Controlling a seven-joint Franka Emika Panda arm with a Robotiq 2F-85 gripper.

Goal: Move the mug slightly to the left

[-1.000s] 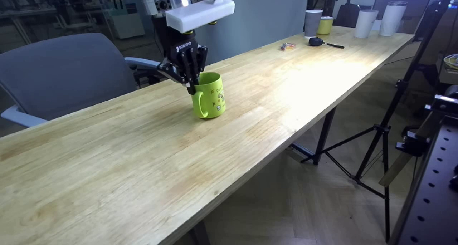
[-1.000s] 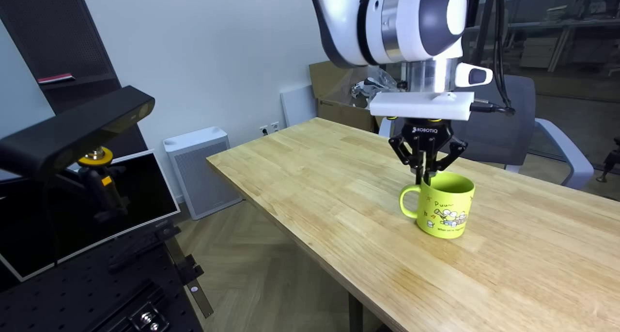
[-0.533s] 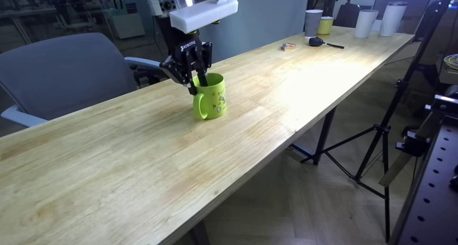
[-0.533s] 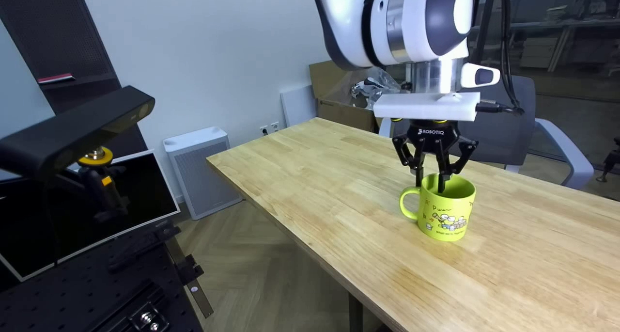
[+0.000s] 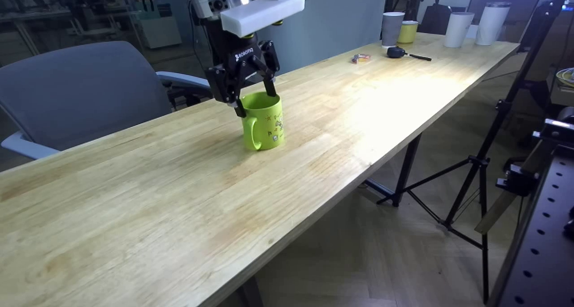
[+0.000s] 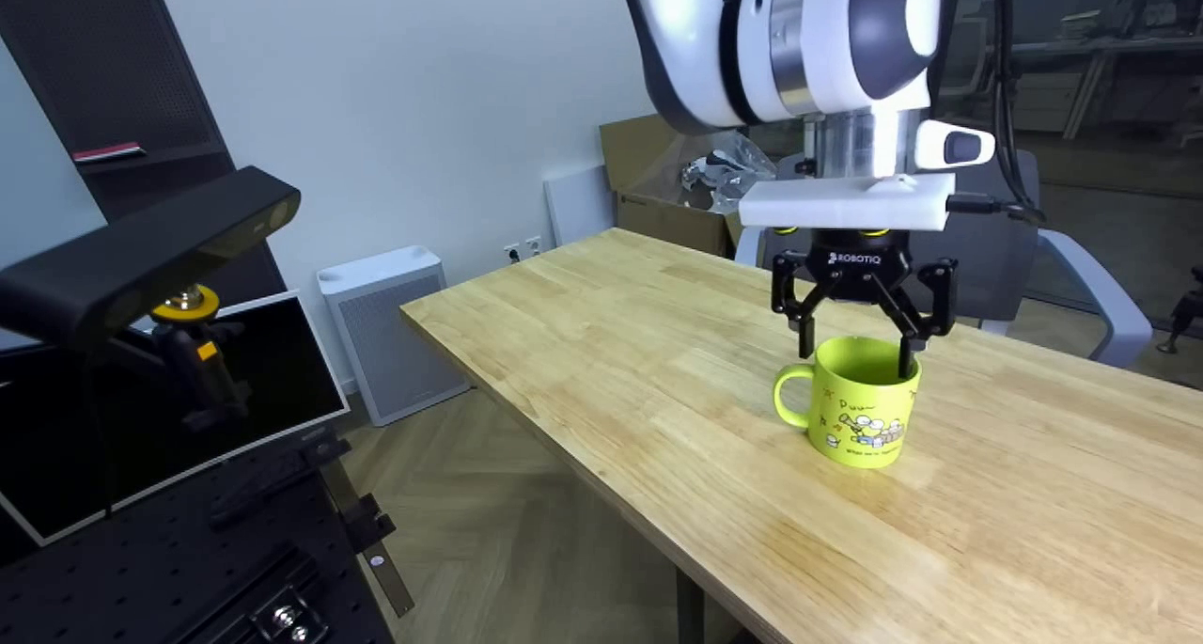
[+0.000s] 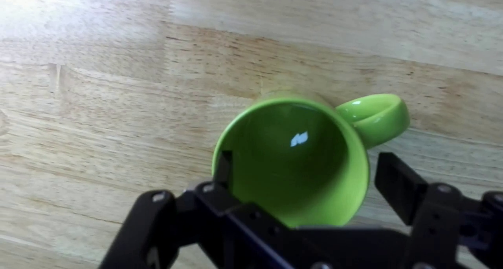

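The lime-green mug, printed with small cartoon figures, stands upright on the wooden table with its handle out to one side. Around its mouth my gripper hangs with jaws spread wide. One of the fingers reaches just inside the rim on the side away from the handle. Outside the mug, below the handle in the wrist view, is the opposite finger, with a gap between it and the wall. Nothing is pinched between the fingertips. In both exterior views the mug's base rests on the tabletop.
At the table's far end stand a grey cup, a yellow-green cup, a white cup and a white tumbler. A black strapped item and small packet lie before them. An office chair sits behind the table.
The jaws have spread from close together at the rim by the handle to wide apart. One finger crossed the mug's mouth to the opposite side. The mug has barely shifted.
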